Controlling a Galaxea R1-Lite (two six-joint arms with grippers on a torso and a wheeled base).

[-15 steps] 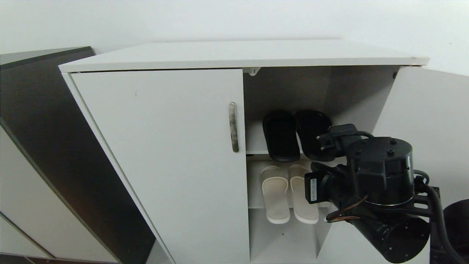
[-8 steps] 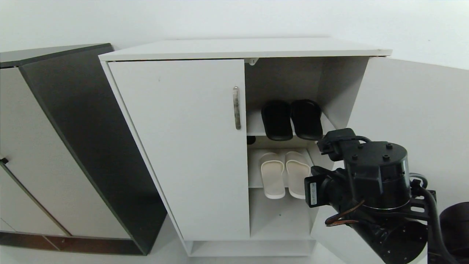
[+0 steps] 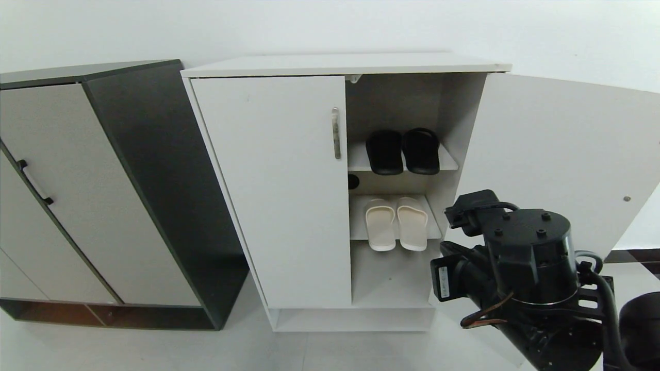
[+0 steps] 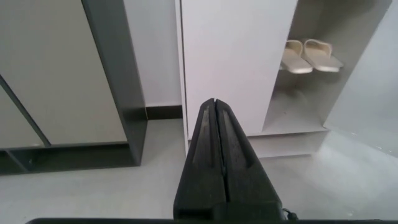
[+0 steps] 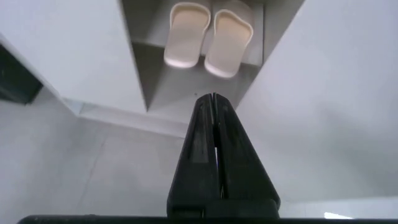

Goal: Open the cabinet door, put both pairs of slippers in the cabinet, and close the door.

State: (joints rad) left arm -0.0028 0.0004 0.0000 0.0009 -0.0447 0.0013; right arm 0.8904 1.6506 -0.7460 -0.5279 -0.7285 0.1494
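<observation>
The white cabinet (image 3: 278,196) has its left door closed and its right door (image 3: 557,154) swung wide open. A black pair of slippers (image 3: 402,151) lies on the upper shelf. A cream pair of slippers (image 3: 396,223) lies on the middle shelf, also seen as the cream pair (image 5: 208,37) and the cream pair (image 4: 311,56) in the wrist views. My right gripper (image 5: 214,99) is shut and empty, low in front of the open compartment beside the open door (image 5: 329,112). My left gripper (image 4: 214,102) is shut and empty, facing the closed door (image 4: 236,56) from a distance.
A dark cabinet (image 3: 103,196) with grey doors stands close against the white one on its left. The metal handle (image 3: 336,133) of the closed door is next to the opening. Bare light floor (image 3: 309,350) lies in front.
The head camera has backed away from the cabinet, so the cabinet looks smaller and the floor and the dark cabinet come into view. Both pairs of slippers stay on their shelves.
</observation>
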